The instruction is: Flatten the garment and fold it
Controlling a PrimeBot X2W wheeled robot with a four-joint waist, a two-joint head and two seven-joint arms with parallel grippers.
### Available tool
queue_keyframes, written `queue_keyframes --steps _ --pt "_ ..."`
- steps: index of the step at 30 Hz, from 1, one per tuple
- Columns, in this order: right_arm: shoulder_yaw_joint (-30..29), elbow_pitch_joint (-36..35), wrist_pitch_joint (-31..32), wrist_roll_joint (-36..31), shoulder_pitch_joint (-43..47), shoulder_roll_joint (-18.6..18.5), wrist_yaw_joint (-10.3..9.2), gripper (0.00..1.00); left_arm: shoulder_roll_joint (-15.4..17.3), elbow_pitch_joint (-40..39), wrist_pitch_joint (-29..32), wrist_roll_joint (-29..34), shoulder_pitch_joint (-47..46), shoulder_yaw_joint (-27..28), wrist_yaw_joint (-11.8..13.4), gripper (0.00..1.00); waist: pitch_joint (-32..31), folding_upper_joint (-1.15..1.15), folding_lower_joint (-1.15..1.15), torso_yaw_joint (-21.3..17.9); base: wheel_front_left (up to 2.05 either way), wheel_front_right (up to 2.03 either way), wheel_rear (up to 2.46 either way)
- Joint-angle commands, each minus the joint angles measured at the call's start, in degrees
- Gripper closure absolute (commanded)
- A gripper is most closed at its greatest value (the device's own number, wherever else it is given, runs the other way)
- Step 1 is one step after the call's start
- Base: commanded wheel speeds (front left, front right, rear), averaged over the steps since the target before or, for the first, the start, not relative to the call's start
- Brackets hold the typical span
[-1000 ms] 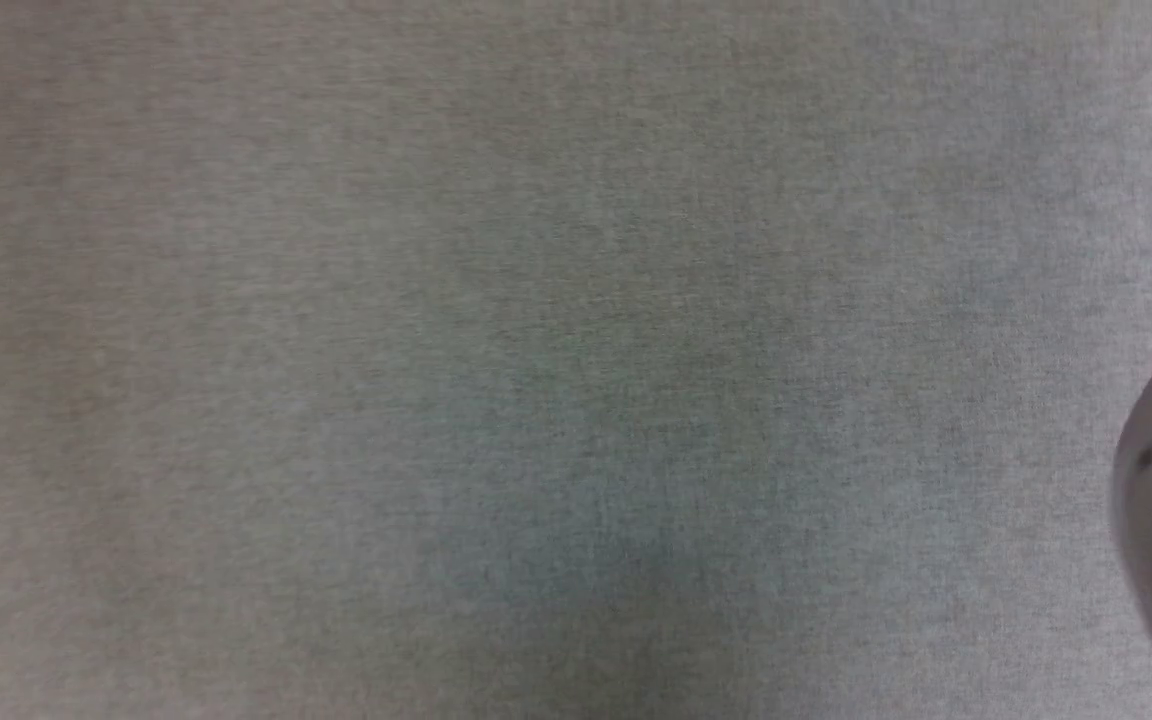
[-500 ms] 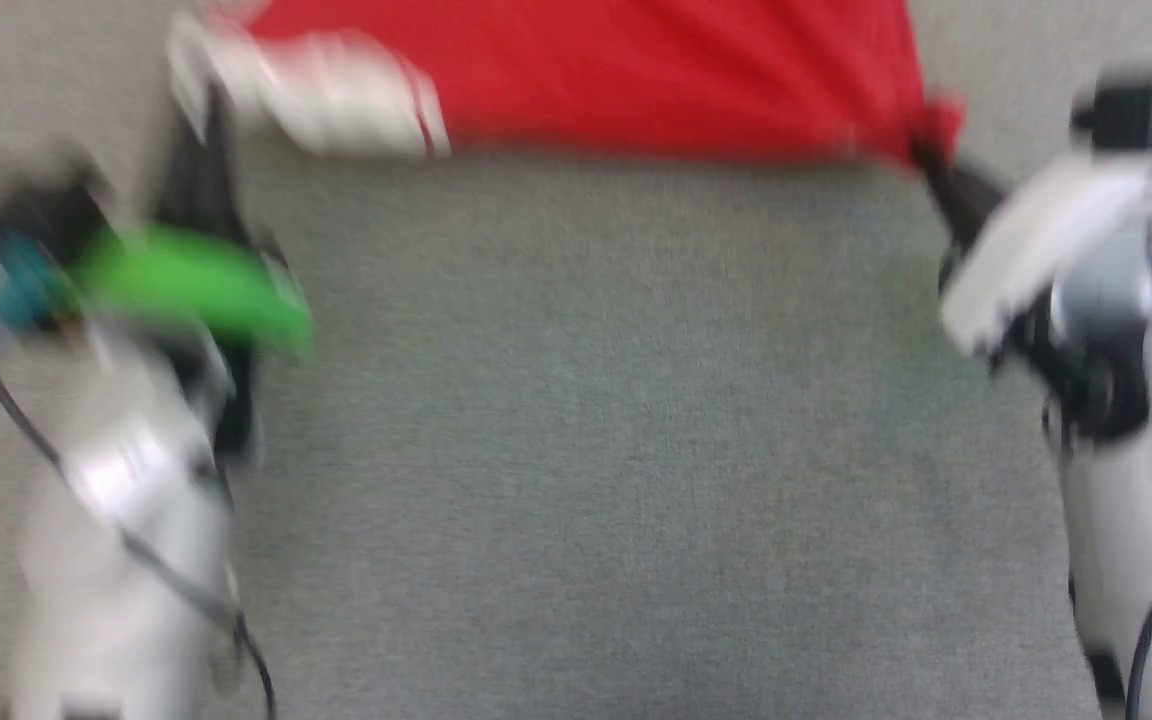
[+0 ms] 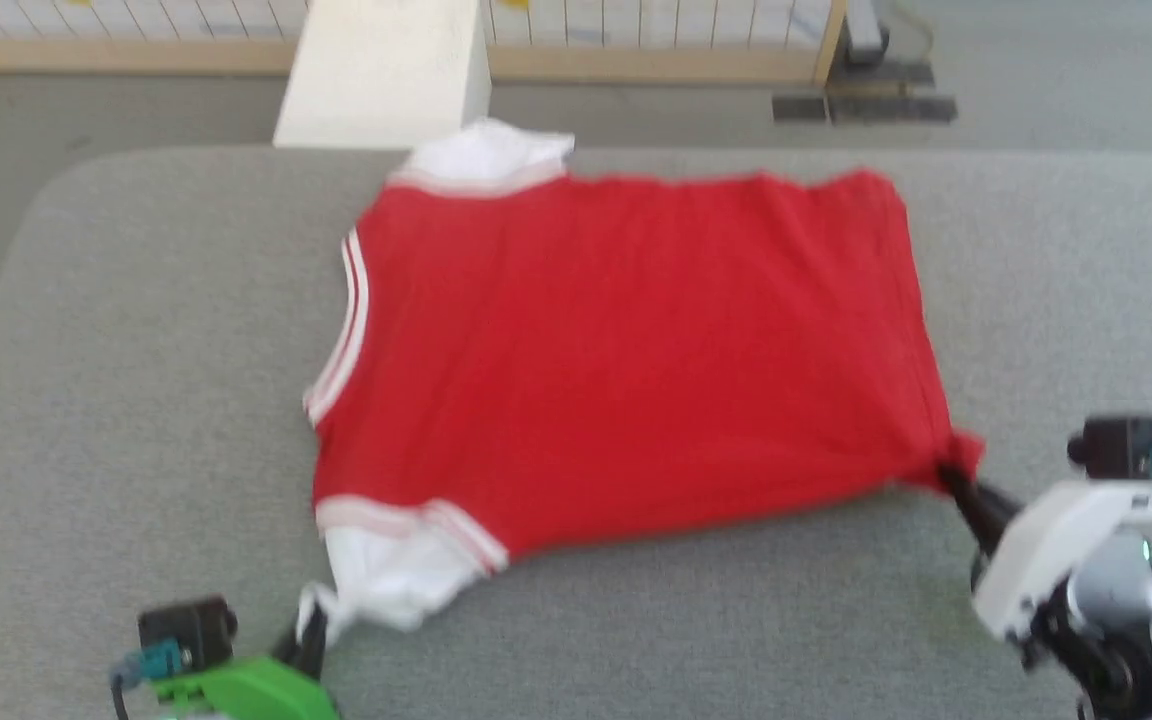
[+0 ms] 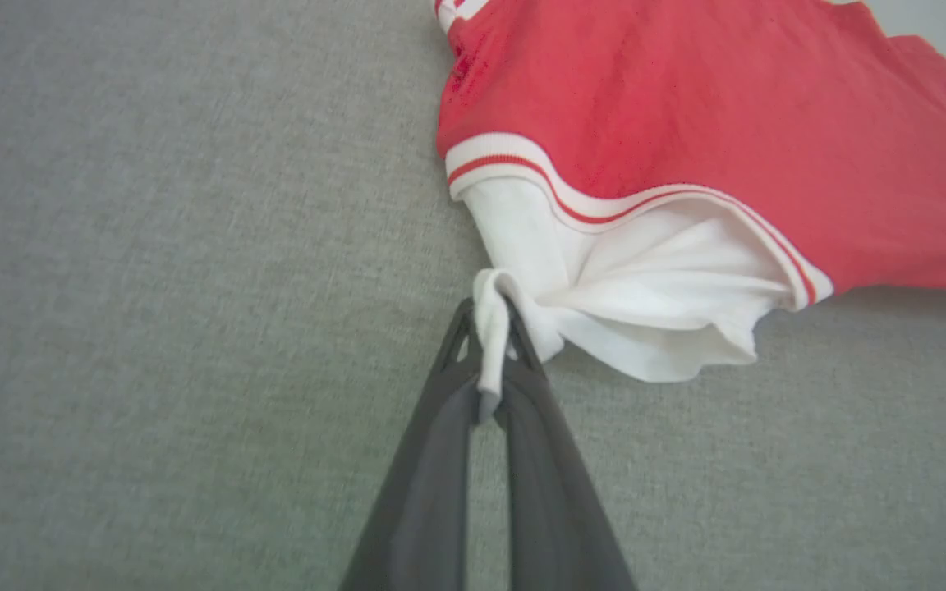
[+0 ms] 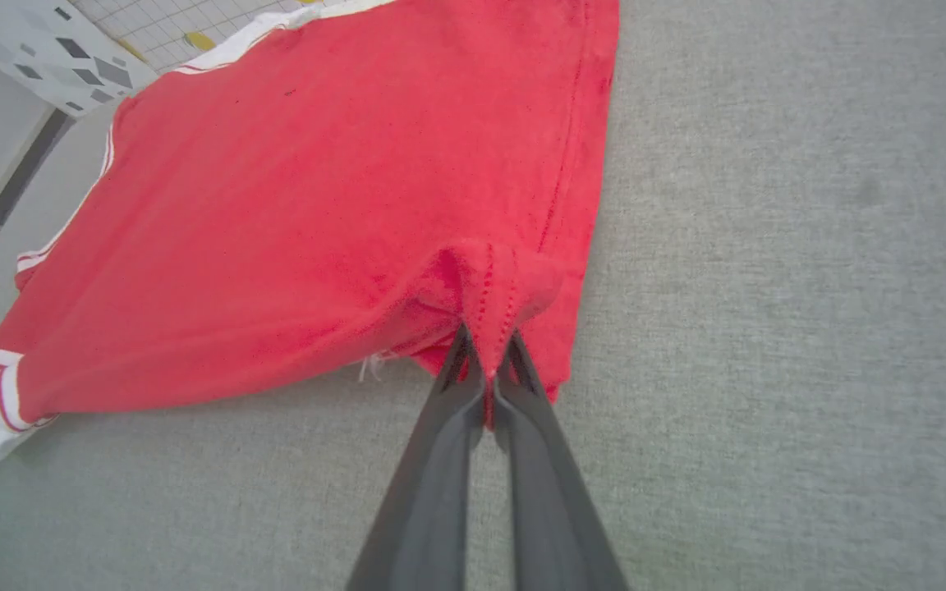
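The garment (image 3: 626, 360) looked soft, light and limp, probably thin; the head view was blurred. Left gripper (image 4: 489, 328) pinched the white sleeve (image 4: 645, 287) edge, right gripper (image 5: 487, 345) clamped the hem corner (image 5: 493, 279) — sound holds.

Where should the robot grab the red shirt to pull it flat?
By its two near corners, from the robot's side: the white sleeve tip and the red hem corner. Both stick out from the shirt; the left end effector and right end effector pinch them there.
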Motion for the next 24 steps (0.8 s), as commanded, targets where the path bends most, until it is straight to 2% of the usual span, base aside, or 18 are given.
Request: queue_keyframes --steps 1,6,12,18,24 --pt "0.01 -0.73 0.86 0.27 2.09 -0.90 -0.08 1.00 1.29 -0.98 2.99 -0.93 2.26 -0.24 0.98 1.00 -3.83 0.00 0.01 0.81 0.00 0.00 0.00" --pt "1.20 -2.39 6.99 -0.39 8.78 -2.86 -0.08 1.00 5.00 -4.65 13.86 -2.09 7.13 -1.86 3.15 1.00 -5.26 0.00 0.01 0.71 0.00 0.00 0.00" --pt "0.91 -4.99 14.09 -0.56 14.19 -3.57 -0.08 1.00 6.28 -9.33 20.54 -4.02 10.74 -2.12 5.82 1.00 -5.58 0.00 0.01 0.14 0.00 0.00 0.00" --pt "-0.43 -7.53 15.24 -0.99 14.37 -2.68 -0.08 1.00 6.05 -14.44 18.20 -3.95 10.42 -0.07 6.86 1.00 -4.73 0.00 0.01 -0.39 0.00 0.00 0.00" --pt "-1.42 -9.10 15.59 -2.50 10.36 -2.20 -0.08 1.00 5.32 -15.90 11.86 -2.81 4.08 1.85 4.66 1.00 -2.58 0.00 0.01 -0.61 0.00 0.00 0.00"
